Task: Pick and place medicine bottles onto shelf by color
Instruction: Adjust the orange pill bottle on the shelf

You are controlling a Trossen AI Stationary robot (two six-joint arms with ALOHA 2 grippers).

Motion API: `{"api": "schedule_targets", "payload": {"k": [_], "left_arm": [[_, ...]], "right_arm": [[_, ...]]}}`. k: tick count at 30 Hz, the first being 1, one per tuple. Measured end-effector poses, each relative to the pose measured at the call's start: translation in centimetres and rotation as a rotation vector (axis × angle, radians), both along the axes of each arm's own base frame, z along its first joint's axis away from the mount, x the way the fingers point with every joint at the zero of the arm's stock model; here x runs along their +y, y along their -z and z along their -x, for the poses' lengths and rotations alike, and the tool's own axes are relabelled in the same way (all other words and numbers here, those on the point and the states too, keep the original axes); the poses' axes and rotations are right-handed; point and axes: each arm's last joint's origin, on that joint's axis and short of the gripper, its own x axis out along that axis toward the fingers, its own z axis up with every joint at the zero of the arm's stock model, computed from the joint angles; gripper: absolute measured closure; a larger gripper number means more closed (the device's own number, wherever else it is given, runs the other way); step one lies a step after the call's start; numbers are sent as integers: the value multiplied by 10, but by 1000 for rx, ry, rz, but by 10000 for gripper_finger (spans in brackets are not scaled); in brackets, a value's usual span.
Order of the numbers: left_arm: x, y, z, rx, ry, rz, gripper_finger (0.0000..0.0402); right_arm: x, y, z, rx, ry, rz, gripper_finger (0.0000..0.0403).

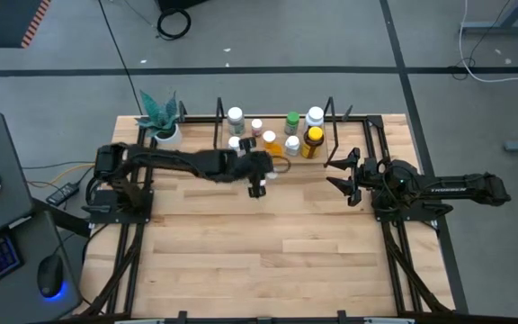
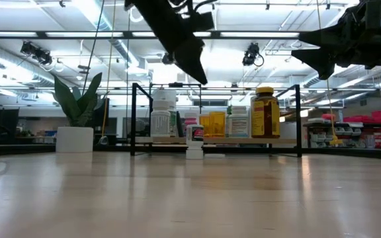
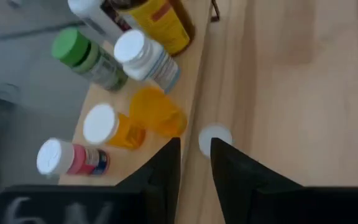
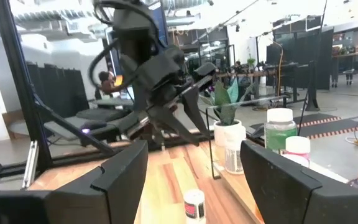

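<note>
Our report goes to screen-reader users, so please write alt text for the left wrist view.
The left gripper hangs above a flat white disc lying on the table just off the shelf edge. On the shelf stand orange, pink, green-capped and white bottles.

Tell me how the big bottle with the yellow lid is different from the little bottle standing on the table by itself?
The yellow-lid bottle is much bigger than the little bottle. It has a dark amber body and yellow cap; the little one has a white cap and a pale body. The yellow-lid bottle stands on the shelf among other bottles; the little one stands alone on the table in front of it. Both stand upright.
</note>
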Motion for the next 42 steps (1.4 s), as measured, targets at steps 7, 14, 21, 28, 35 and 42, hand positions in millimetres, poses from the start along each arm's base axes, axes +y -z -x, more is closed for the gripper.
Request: {"api": "schedule_targets", "payload": {"k": [7,14,21,28,35,42], "left_arm": [[31,-29,7,102,48,160,326],[57,-35,12,104,69,164,326],[77,-37,11,63,71,108,259],[101,-43,11,1,67,30,205],[121,-35,9,2,51,-4,177],[139,-15,-15,69,57,-3,173]], "right_arm": [[0,-8,2,-81,4,9,138],[-3,-4,1,-64,83,-106,138],[-2,6,-1,33,47,-159,138],[-3,12,-4,111,60,-104,138],[-3,15,-6,138,19,-83,138],[-4,12,-6,122,51,9,138]]}}
